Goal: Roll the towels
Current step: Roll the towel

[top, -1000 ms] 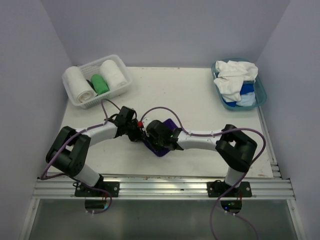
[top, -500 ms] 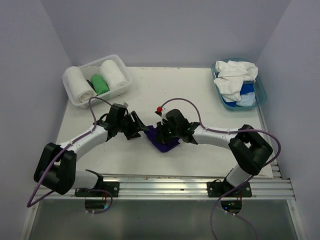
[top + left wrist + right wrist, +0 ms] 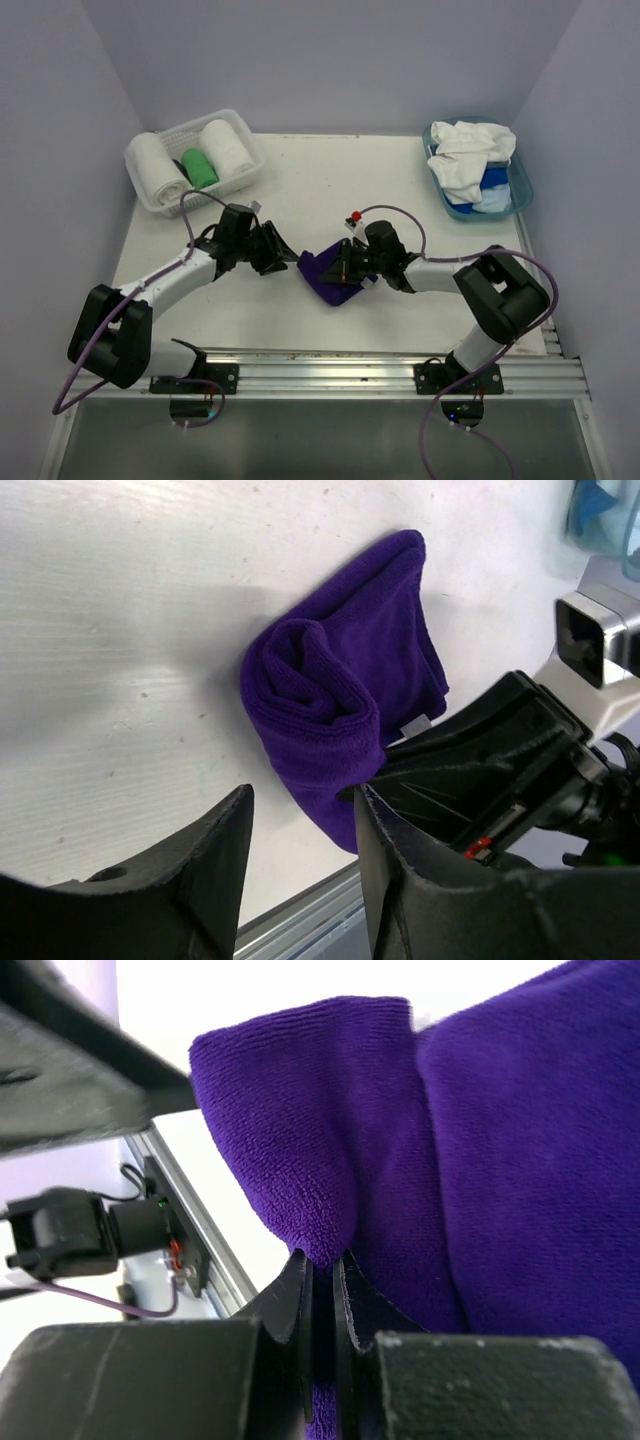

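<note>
A deep purple towel (image 3: pixel 328 282) lies partly rolled on the white table, its rolled end (image 3: pixel 300 665) facing my left wrist camera. My right gripper (image 3: pixel 346 272) is shut on a fold of this towel (image 3: pixel 440 1130) at its right side, the jaws (image 3: pixel 322 1260) pinching the cloth. My left gripper (image 3: pixel 289 262) stands open just left of the towel, nothing between its fingers (image 3: pixel 215 865). Two rolled white towels (image 3: pixel 157 168) and a rolled green one (image 3: pixel 199 168) lie in the basket. Loose white towels (image 3: pixel 468 155) and blue ones (image 3: pixel 487 192) are heaped in the tub.
The white lattice basket (image 3: pixel 216 196) stands at the back left and the teal tub (image 3: pixel 523 186) at the back right. The metal rail (image 3: pixel 330 375) runs along the near table edge. Cables loop over both arms.
My left gripper has opened, let go of the purple towel and risen. The right gripper has shifted right, still pinching the towel.
</note>
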`<move>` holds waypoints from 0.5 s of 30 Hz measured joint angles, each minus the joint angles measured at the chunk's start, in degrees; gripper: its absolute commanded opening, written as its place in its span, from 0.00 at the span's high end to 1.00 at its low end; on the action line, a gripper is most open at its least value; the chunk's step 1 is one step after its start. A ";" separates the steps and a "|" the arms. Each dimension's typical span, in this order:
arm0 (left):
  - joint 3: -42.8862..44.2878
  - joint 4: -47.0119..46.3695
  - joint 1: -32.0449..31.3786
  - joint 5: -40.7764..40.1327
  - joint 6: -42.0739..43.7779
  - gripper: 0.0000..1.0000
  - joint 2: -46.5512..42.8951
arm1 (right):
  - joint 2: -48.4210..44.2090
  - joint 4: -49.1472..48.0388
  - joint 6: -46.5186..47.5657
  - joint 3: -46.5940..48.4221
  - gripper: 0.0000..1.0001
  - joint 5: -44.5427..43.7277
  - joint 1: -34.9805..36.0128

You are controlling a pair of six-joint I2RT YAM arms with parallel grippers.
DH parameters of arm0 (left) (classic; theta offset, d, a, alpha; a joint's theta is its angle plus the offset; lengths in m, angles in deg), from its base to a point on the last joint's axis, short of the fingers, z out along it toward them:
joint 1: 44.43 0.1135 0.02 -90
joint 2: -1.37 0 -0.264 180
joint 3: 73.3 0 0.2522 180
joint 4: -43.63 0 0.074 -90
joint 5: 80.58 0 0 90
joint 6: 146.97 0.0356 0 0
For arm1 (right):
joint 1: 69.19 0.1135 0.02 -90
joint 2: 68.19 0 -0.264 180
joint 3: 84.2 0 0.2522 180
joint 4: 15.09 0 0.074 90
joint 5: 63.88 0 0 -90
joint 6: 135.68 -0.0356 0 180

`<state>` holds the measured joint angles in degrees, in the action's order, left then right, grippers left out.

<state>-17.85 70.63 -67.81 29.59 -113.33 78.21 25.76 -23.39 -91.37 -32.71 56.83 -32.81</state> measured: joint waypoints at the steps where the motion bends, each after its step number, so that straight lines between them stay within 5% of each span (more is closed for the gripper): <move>1: 0.44 -0.22 -0.42 0.20 0.02 0.57 0.20 | 0.20 -0.46 -0.83 -0.35 1.00 0.37 -0.48; 15: 9.66 -2.51 -5.60 1.62 2.12 0.66 10.05 | 4.17 -3.65 -6.10 -1.31 1.00 3.74 -3.19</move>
<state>-8.19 68.12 -73.40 31.20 -111.21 88.26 29.93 -27.04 -97.47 -34.02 60.57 -36.00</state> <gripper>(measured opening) 0.343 0.055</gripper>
